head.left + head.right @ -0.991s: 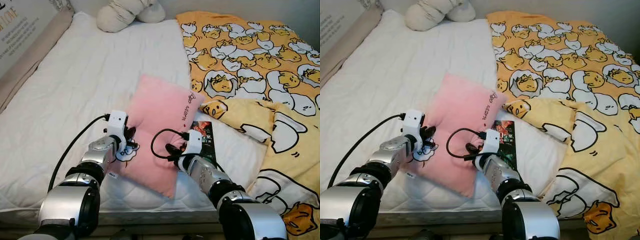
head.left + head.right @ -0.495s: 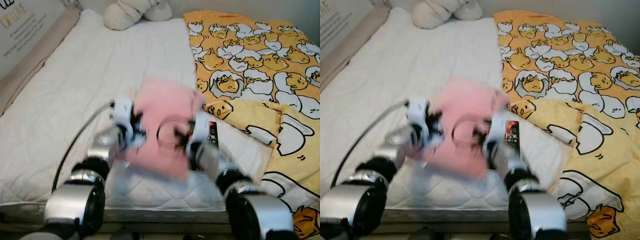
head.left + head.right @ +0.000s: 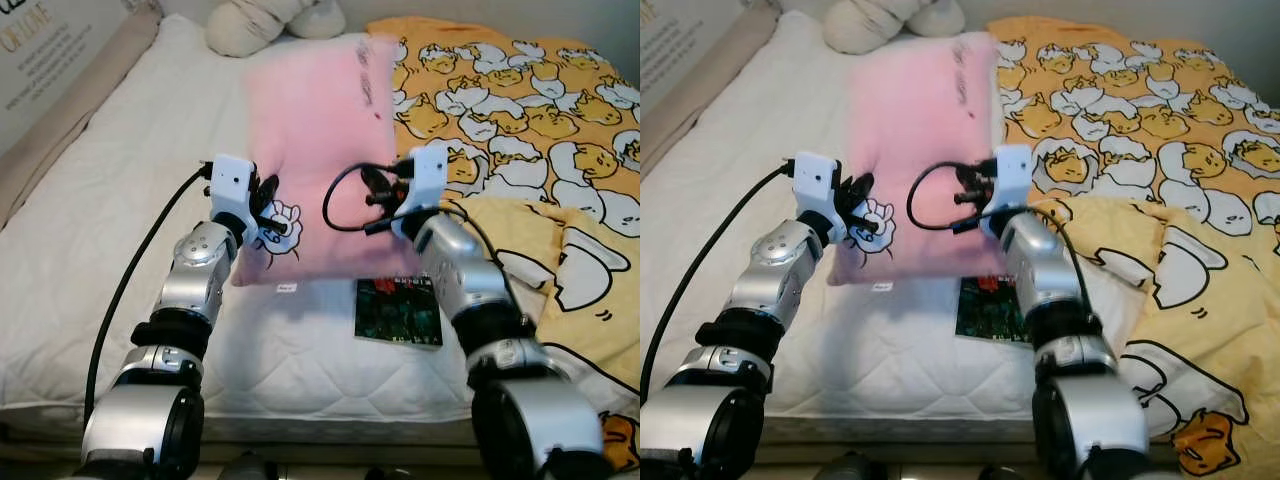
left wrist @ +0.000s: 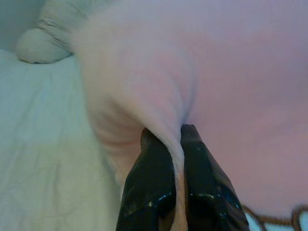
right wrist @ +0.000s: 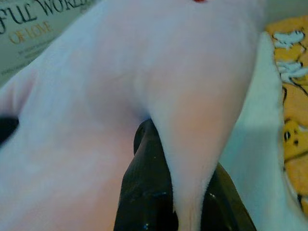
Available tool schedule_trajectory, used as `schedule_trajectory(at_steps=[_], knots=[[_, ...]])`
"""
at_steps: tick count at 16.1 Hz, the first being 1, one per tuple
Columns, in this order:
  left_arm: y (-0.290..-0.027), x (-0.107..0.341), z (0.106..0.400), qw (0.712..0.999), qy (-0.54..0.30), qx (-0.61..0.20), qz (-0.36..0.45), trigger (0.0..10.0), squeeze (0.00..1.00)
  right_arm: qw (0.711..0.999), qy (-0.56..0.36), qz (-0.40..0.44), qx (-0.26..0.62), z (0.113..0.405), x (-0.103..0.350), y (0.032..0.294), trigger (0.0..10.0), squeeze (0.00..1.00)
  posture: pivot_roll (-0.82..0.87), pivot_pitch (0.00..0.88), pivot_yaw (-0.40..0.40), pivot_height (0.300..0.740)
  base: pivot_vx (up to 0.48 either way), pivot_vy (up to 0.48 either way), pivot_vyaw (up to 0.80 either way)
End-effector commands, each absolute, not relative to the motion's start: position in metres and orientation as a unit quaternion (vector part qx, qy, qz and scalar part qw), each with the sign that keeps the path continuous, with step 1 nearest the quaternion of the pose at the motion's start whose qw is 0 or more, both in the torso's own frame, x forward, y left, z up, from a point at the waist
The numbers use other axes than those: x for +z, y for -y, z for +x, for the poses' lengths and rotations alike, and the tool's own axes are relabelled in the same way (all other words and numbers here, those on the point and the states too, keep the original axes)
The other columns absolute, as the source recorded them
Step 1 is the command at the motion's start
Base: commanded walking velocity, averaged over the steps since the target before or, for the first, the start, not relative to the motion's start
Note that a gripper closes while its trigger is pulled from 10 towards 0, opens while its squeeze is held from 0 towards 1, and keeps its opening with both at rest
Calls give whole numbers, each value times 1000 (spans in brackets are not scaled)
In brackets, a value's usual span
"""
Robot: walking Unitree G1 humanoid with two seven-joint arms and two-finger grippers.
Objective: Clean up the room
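Note:
A pink pillow with a small cartoon print hangs lifted above the white bed, held upright between both arms. My left gripper is shut on its lower left edge. In the left wrist view my left gripper pinches a fold of the pillow between its fingers. My right gripper is shut on the lower right side. In the right wrist view the pillow bulges over my right gripper.
A dark book lies flat on the sheet under the pillow's right corner. A yellow duvet with egg cartoons covers the bed's right side. A cream plush toy rests at the head. A printed headboard panel runs along the left.
Both grippers have raised the pink pillow off the bed and swung it upright, away from me. The dark book beneath it is now uncovered. The camera has shifted slightly.

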State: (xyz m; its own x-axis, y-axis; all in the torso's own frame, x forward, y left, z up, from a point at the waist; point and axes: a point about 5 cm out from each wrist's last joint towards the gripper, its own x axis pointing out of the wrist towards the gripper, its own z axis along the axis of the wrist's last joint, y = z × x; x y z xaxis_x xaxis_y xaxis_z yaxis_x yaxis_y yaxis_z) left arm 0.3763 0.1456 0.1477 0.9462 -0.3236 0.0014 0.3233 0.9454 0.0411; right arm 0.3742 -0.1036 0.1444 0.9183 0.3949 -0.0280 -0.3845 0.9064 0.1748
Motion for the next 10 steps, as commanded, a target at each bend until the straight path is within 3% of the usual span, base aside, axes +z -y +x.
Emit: schedule_trajectory(at_steps=[1,7,10], knots=[[-154,163,382,990,30,-136,28,10000,0,983,-17,64,171,374,147,113,10000,0,117,0,-16,740,0,480,0],[-141,164,385,991,20,-134,8,10000,0,986,-29,65,150,368,134,115,10000,0,84,0,8,740,0,480,0],[-136,160,384,990,14,-138,16,10000,0,987,-33,56,148,368,133,116,10000,0,83,0,4,740,0,480,656]])
